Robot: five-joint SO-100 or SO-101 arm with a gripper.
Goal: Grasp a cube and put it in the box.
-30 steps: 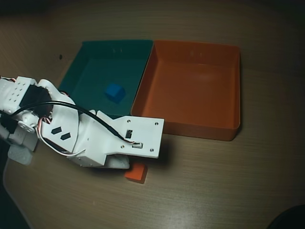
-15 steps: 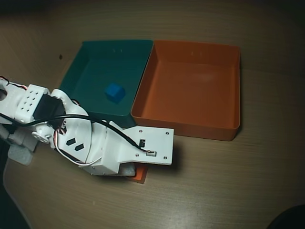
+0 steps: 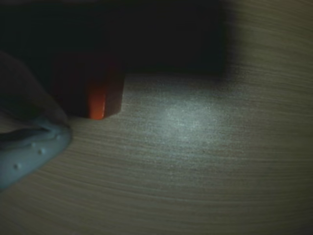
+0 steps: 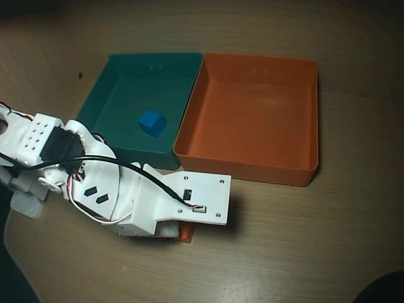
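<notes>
The orange cube (image 3: 97, 103) stands on the wooden table, mostly in deep shadow in the wrist view. One pale finger (image 3: 34, 149) lies just left of the cube, with a gap between them. The other finger shows dimly just above, its tip shut against the pale one. From overhead, my gripper (image 4: 176, 231) sits under the white wrist plate, and only a sliver of the cube (image 4: 187, 235) peeks out at its lower edge. The orange box (image 4: 307, 172) stands empty, up and to the right of the gripper.
A teal tray (image 4: 101, 101) touches the box's left side and holds a small blue cube (image 4: 151, 122). My arm's base (image 4: 25, 142) is at the left table edge. Bare wood stretches to the right of the gripper and below the box.
The gripper has moved right and down over the orange cube. A second ago the cube mostly showed beside the fingers; now the wrist plate covers nearly all of it.
</notes>
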